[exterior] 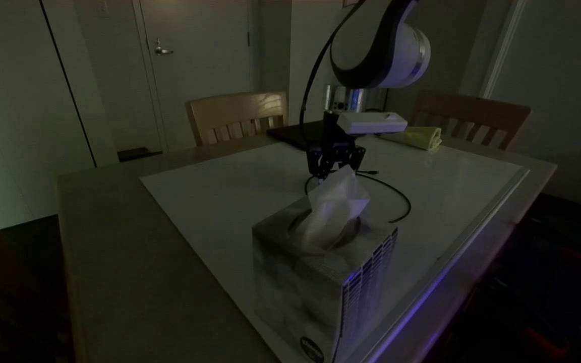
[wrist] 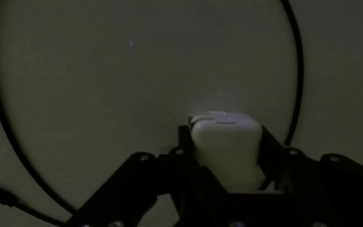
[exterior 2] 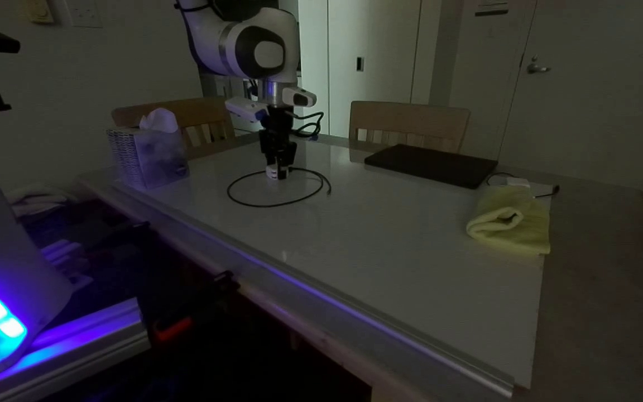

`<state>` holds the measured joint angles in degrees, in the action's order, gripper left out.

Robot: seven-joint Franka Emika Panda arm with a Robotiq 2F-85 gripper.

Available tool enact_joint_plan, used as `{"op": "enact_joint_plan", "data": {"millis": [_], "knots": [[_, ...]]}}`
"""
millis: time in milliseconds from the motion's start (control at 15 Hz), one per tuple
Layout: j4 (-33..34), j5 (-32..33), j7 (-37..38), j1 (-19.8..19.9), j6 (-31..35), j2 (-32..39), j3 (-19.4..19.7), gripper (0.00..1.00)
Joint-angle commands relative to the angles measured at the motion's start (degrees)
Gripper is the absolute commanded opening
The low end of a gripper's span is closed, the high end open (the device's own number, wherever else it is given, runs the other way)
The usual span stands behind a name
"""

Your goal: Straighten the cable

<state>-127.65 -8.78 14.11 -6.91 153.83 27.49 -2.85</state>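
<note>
Gripper (wrist: 225,138) is clamping one white case (wrist: 227,151). Black cable (wrist: 300,69) is looping around both, running by on either side, following no straight axis.

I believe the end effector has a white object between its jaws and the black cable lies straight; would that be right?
Not quite: the black cable is not straight but curves into a loop, as an exterior view shows. The end effector does have the white object between its jaws.

claw (exterior: 328,171) behind tissue box (exterior: 298,282) | cable (exterior: 409,204) curved on white board (exterior: 452,201)
</note>
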Motion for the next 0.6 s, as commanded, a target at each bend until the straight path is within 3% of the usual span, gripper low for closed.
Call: {"op": "enact_joint_plan", "data": {"millis": [0, 267, 333, 533], "knots": [[0.1, 0.0, 0.0, 0.0, -0.2, -0.1, 0.1, 0.52], [0.1, 0.0, 0.0, -0.1, -0.2, 0.0, 0.1, 0.52], [-0.2, 1.2, 2.0, -1.4, 0.1, -0.3, 1.3, 0.27], [-1.8, 5.4, 13.3, -6.5, 3.0, -1.2, 7.8, 0.27]]}}
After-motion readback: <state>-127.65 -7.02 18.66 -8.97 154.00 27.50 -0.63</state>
